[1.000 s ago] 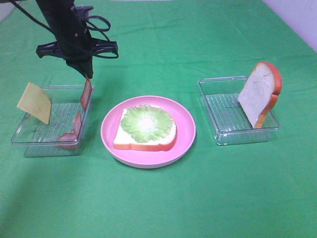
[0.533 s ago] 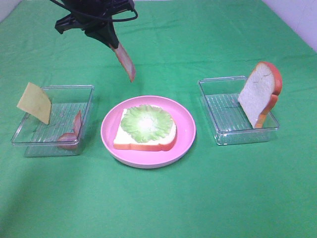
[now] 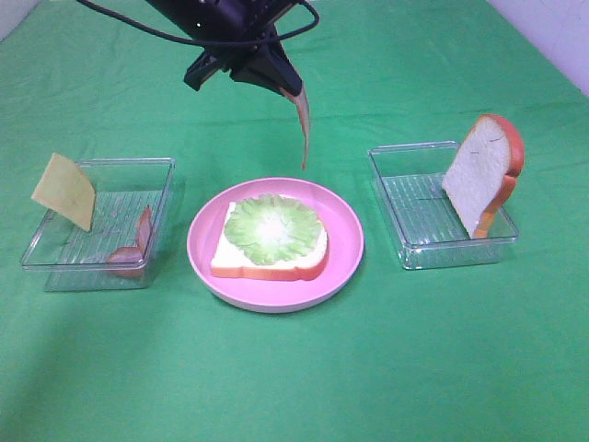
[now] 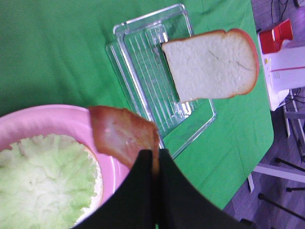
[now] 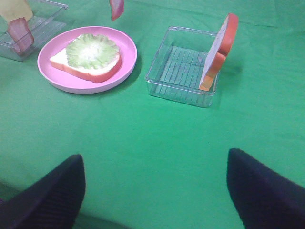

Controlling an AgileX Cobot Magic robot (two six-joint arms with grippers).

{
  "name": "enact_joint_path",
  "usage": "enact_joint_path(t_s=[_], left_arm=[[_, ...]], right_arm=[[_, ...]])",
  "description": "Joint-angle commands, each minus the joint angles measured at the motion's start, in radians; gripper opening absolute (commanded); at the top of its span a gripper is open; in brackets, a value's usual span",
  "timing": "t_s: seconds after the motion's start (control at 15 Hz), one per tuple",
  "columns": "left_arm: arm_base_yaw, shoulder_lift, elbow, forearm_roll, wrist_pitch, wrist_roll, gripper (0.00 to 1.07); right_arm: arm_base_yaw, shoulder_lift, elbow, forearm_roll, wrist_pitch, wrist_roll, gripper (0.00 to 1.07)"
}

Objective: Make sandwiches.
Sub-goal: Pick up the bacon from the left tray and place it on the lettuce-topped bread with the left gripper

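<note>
**Desk:** Where does the sandwich stand?

**Photographer:** Half built. A bottom bread slice (image 3: 267, 265), white with an orange-brown crust, lies flat on a round pink plate (image 3: 348, 247) at the centre of a green cloth (image 3: 294, 378). A pale lettuce leaf (image 3: 273, 228) covers most of its top. Nothing lies on the lettuce.

**Desk:** And the bacon?

**Photographer:** One reddish bacon strip (image 3: 303, 129) hangs in the air at roughly 12 to 1 o'clock from the plate, above its far rim and clear of the lettuce. The left gripper (image 3: 285, 85) pinches the strip's upper end. In the wrist view its black jaws are pressed together on the strip, and the rest dangles free below them.

**Desk:** What sits around the plate?

**Photographer:** Two clear trays, one on each side, both apart from the plate. At 3 o'clock is the right-hand tray (image 3: 409, 214), where a second bread slice (image 3: 476, 175) stands on edge, propped against the wall farthest from the plate. At 9 o'clock is the left-hand tray (image 3: 120, 162), where a yellow cheese slice (image 3: 64, 191) leans tilted at the tray's own 9 o'clock side, poking above the rim. Some spare bacon (image 3: 138, 241) rests against the wall nearest the plate.

**Desk:** The other arm?

**Photographer:** The right gripper (image 5: 153, 155) does not show in the overhead shot. Its own camera shows two dark fingers (image 5: 52, 191) spread wide over bare cloth, at about 3 o'clock from the plate, holding nothing.
</note>
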Motion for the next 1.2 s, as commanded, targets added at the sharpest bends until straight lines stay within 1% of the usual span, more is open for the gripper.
enact_joint_path(t_s=[0.07,0.13,0.27,0.4,0.53,0.87,0.93,1.0,1.07,1.2], left_arm=[[-0.039,0.026,-0.002,-0.002,0.093,0.01,0.0],[-0.052,0.033,-0.002,0.022,0.131,0.011,0.0],[-0.064,0.039,-0.002,0.047,0.128,0.008,0.0],[-0.069,0.041,-0.002,0.047,0.115,0.006,0.0],[-0.085,0.054,-0.002,0.038,0.115,-0.013,0.0],[-0.121,0.112,-0.002,0.039,0.129,-0.013,0.0],[-0.125,0.115,-0.002,0.054,0.129,-0.004,0.0],[-0.125,0.115,-0.002,0.086,0.129,-0.006,0.0],[-0.119,0.115,-0.002,0.186,0.131,-0.032,0.0],[-0.117,0.115,-0.002,0.303,0.132,-0.051,0.0]], right_arm=[[0.004,-0.023,0.004,-0.003,-0.008,-0.003,0.75],[0.004,-0.023,0.004,-0.003,-0.008,-0.003,0.75],[0.004,-0.023,0.004,-0.003,-0.008,-0.003,0.75],[0.004,-0.023,0.004,-0.003,-0.008,-0.003,0.75],[0.004,-0.023,0.004,-0.003,-0.008,-0.003,0.75],[0.004,-0.023,0.004,-0.003,-0.008,-0.003,0.75],[0.004,-0.023,0.004,-0.003,-0.008,-0.003,0.75],[0.004,-0.023,0.004,-0.003,-0.008,-0.003,0.75],[0.004,-0.023,0.004,-0.003,-0.008,-0.003,0.75],[0.004,-0.023,0.004,-0.003,-0.008,-0.003,0.75]])
